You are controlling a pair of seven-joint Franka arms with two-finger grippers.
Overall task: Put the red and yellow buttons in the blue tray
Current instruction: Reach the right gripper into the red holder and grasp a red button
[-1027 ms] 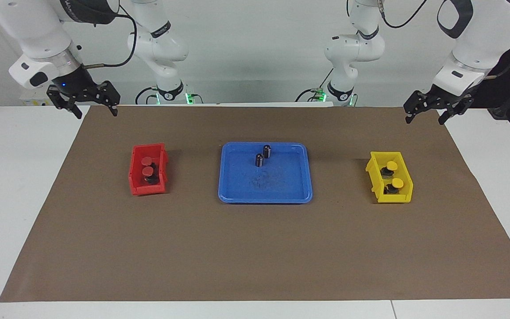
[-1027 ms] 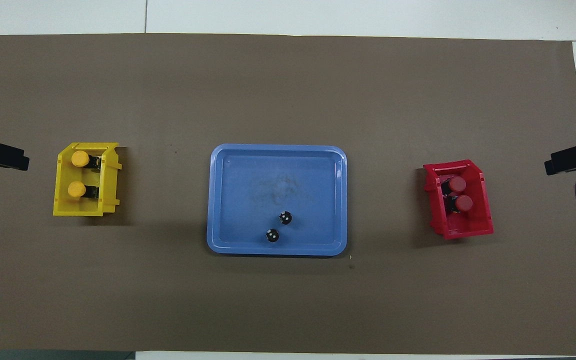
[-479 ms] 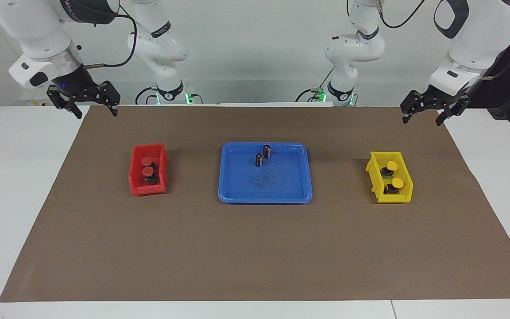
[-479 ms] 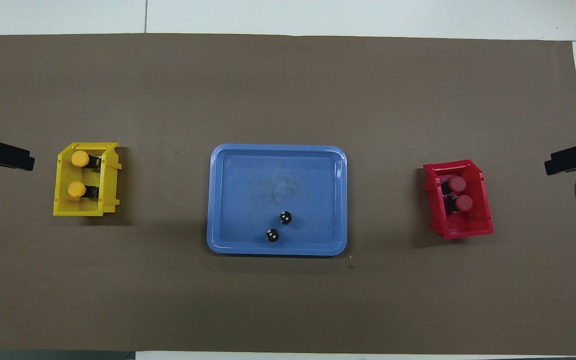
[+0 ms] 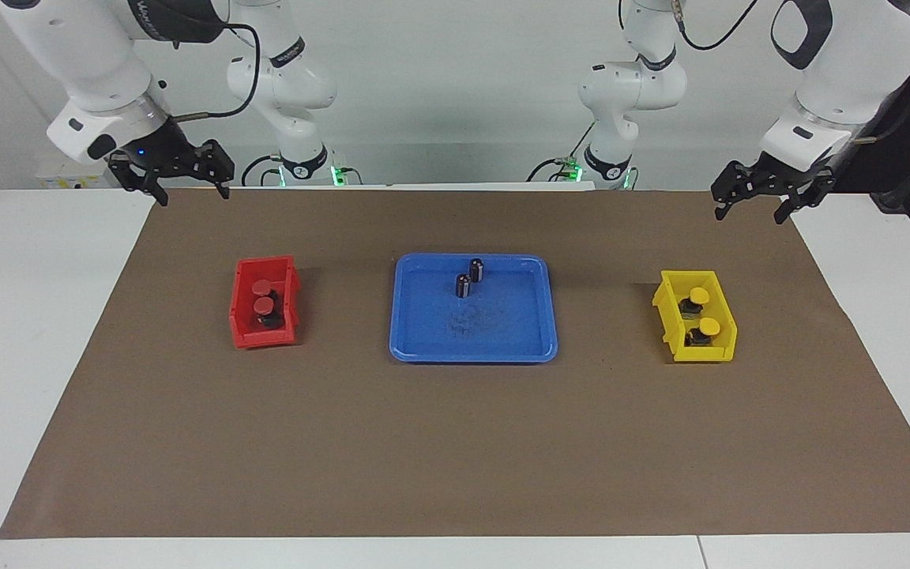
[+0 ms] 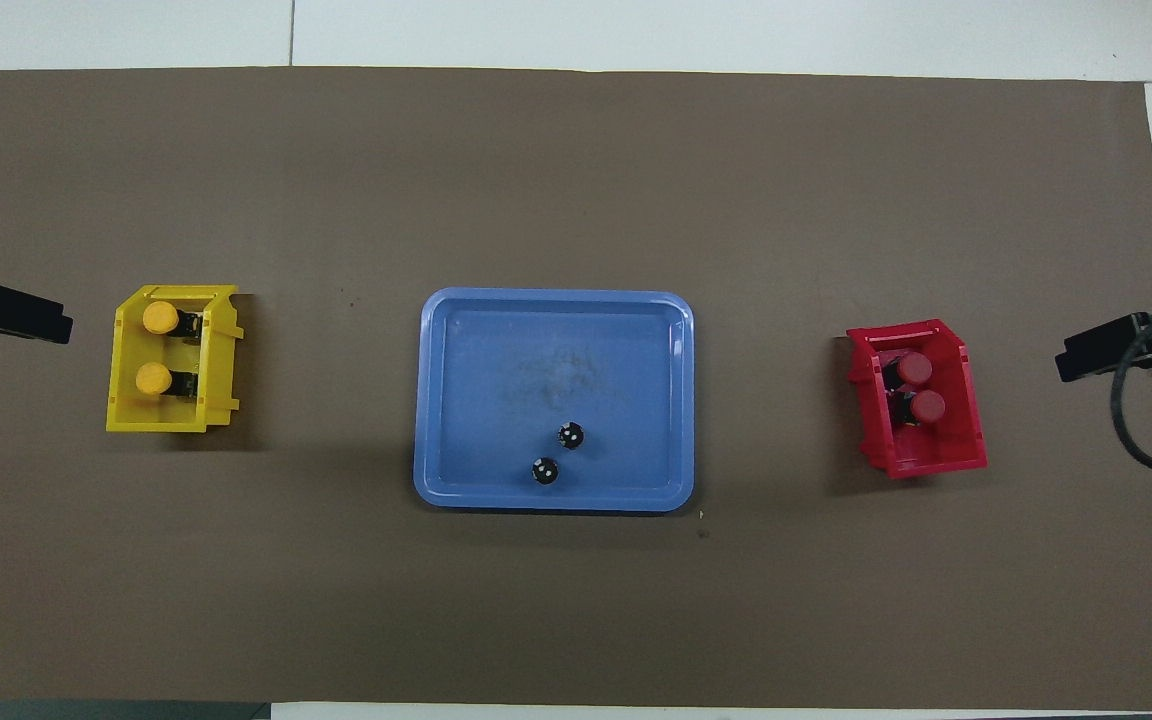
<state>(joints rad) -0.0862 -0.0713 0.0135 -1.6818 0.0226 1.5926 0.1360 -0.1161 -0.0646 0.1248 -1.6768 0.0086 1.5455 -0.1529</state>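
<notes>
Only the right arm is edging inward, both arms' jaws gaping empty: right gripper (image 5: 182, 188) sits at eleven o'clock of the red buttons (image 5: 263, 297), left gripper (image 5: 757, 199) at one o'clock of the yellow buttons (image 5: 704, 312), blue tray (image 5: 423, 348) lying between.

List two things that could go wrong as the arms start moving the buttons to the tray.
The red buttons sit close together in the small red bin, so the open right gripper may nudge one or the bin wall. Two dark cylinders stand upright in the blue tray; a placed button could topple them.
</notes>
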